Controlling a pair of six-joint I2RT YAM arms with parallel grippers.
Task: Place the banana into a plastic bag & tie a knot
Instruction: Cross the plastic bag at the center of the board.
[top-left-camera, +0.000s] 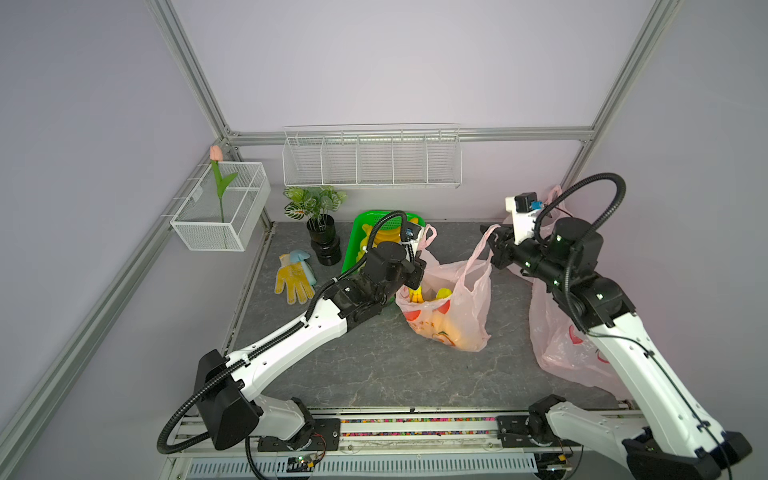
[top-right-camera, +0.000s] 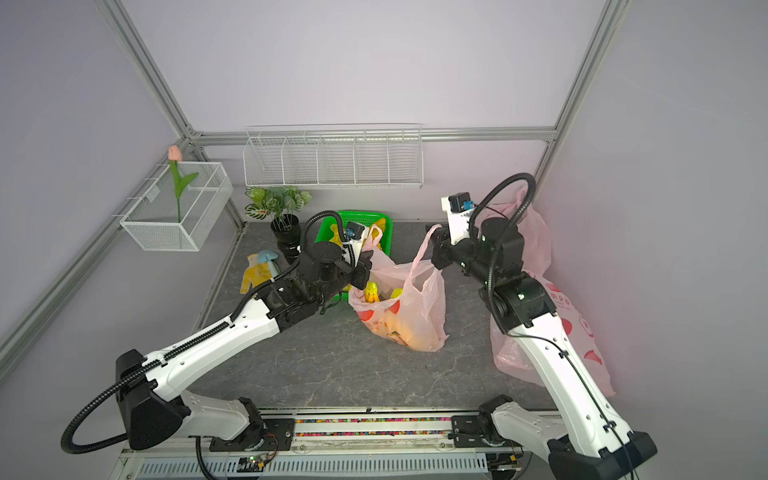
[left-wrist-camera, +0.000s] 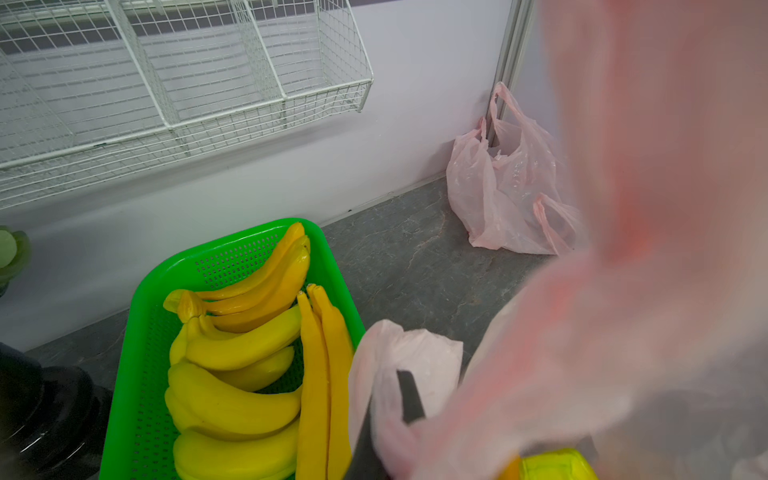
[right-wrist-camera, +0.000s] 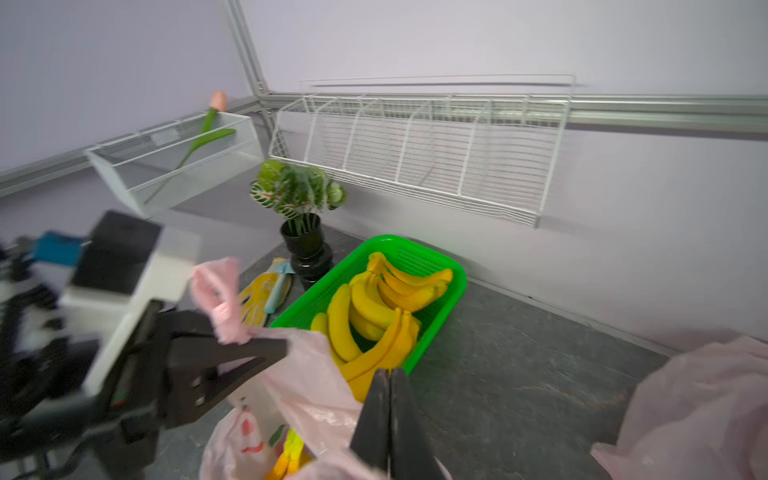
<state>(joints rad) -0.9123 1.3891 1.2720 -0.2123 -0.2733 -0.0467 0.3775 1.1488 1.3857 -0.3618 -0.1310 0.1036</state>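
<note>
Grey tabletop (top-left-camera: 374, 365); banana (top-left-camera: 415, 296) upright in bag (top-left-camera: 469, 307).

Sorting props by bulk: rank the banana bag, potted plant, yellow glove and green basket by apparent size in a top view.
1. banana bag
2. potted plant
3. yellow glove
Unranked: green basket, largely hidden behind the left arm, so its place is unsure.
</note>
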